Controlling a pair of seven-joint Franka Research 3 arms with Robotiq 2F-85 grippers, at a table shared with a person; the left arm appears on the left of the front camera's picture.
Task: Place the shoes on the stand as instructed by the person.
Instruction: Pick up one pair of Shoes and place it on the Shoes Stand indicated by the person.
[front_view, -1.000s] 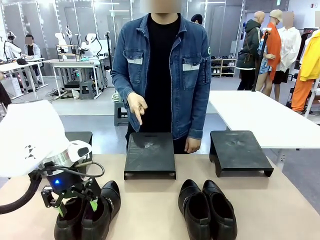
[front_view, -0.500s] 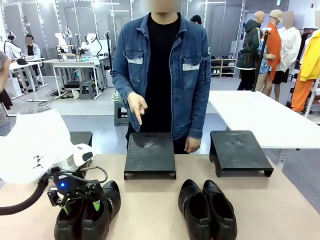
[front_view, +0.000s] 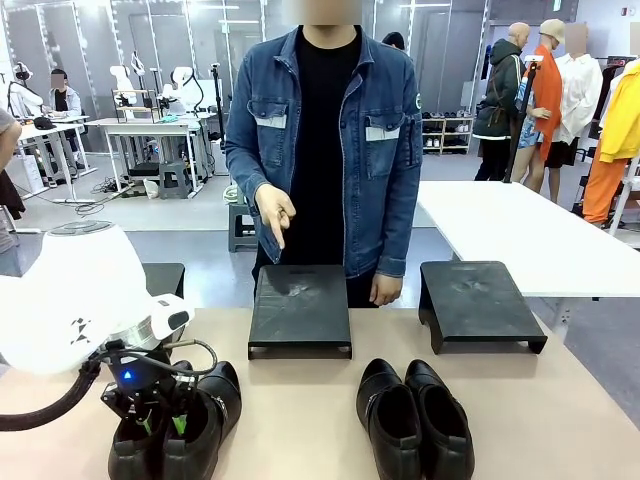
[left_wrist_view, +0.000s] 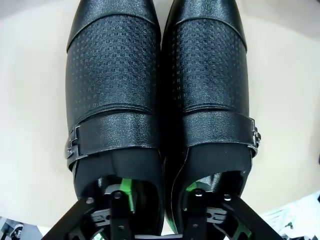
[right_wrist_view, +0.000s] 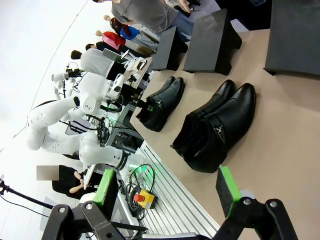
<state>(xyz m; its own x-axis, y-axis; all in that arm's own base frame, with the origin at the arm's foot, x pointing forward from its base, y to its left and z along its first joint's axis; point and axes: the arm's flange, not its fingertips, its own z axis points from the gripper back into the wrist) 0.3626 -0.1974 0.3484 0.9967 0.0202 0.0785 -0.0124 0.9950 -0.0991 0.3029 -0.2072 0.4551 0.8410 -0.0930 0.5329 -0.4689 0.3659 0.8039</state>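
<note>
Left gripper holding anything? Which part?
Not yet; left gripper is closing on the left pair of shoes at their adjoining inner ankle walls, one finger inside each opening.

Left pair (front_view: 222, 390), left of centre stand (front_view: 300, 305), was seen black, uppers (left_wrist_view: 117, 65) embossed with fine dotted grid, buckles (left_wrist_view: 73, 146) silver. Right pair (front_view: 415, 420), right of stand, was seen glossy black. Stand was noted matte black, table (front_view: 300, 420) beige, person's jacket (front_view: 385, 170) blue denim.

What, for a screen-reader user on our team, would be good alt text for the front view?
The left gripper is closing on the left pair of black shoes, one finger inside each opening. Across the table, the person points a hand down at the middle stand; a second pair and another stand sit to the right.
</note>
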